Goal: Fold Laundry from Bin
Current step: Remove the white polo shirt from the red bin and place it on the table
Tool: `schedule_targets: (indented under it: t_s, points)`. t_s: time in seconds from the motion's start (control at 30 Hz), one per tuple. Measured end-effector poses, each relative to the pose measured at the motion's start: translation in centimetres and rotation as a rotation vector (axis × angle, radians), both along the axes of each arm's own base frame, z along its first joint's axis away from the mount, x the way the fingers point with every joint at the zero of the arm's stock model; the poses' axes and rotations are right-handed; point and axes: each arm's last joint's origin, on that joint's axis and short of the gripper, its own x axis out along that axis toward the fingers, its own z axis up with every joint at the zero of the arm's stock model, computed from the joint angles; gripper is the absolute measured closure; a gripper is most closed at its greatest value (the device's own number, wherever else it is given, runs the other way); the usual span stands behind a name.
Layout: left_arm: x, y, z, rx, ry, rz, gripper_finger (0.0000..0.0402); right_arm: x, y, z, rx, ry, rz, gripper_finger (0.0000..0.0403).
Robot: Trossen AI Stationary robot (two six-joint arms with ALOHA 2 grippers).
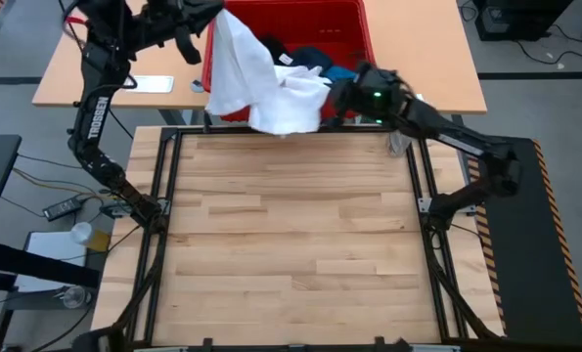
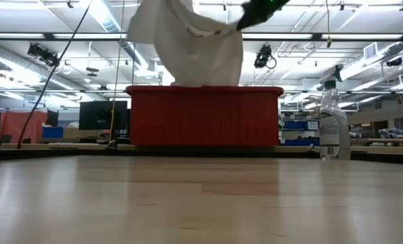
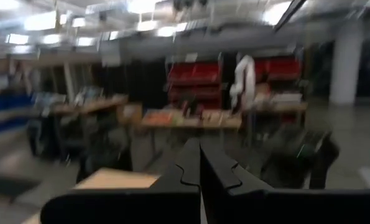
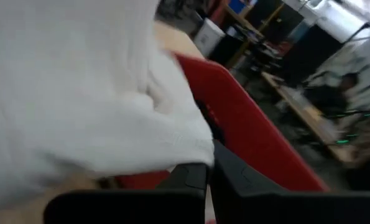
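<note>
Right gripper (image 4: 206, 177) clamped tight on the large white garment (image 1: 271, 83) over the red bin (image 1: 344, 24).

The high view looks straight down on the table (image 1: 291, 244) and the red bin (image 1: 300, 29) at its far edge. The low view sits at tabletop level, facing that bin (image 2: 204, 115) — the shared landmark. The left wrist view faces the blurred room, seemingly level; the right wrist view sits close against the white garment (image 4: 66, 87) — bin wall (image 4: 247, 130) just beyond.
</note>
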Motion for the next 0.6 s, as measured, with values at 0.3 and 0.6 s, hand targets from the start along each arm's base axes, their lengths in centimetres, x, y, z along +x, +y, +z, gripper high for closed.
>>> schedule_targets:
  t_s: [0.3, 0.6]
  points:
    - [0.5, -0.7, -0.7, -0.031, 0.072, -0.188, 0.0401, -3.8, 5.2, 4.1, 0.136, -0.252, 0.213, 0.0394]
    - [1.3, -4.1, -0.4, -0.112, 0.106, -0.629, 0.0401, -7.0, 8.5, 6.2, 0.566, -0.425, 0.701, 0.0395]
